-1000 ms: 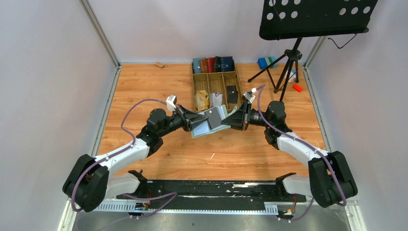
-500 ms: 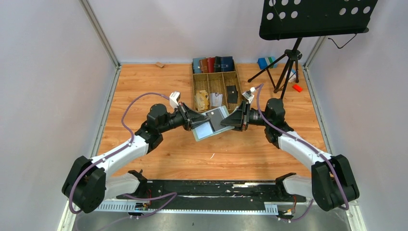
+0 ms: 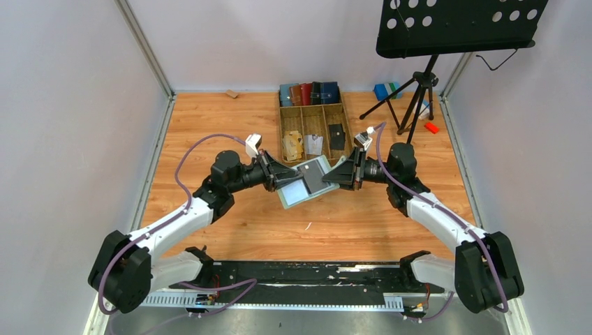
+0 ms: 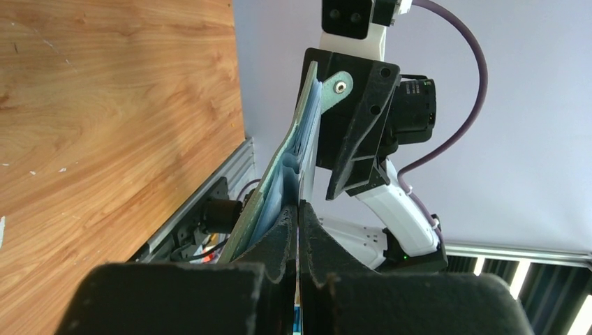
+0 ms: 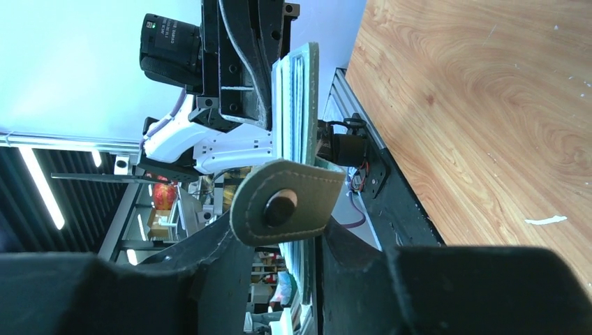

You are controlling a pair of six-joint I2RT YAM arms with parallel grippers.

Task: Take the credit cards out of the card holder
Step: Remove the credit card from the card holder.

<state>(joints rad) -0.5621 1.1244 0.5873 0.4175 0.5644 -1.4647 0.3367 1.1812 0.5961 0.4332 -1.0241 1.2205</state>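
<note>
L gripper shut on card holder, mid frame. R gripper half open by card: pinch only card, pull straight.

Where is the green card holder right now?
The card holder is mid-table in the top view, just nearer than the wooden tray, left gripper pinching its left edge, right gripper at its right edge.

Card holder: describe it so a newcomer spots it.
Middle of the table, just nearer than the wooden tray. The card holder is held open in the left gripper. It alone is sage green; the wallets at the tray's far end are blue, brown and black.
</note>
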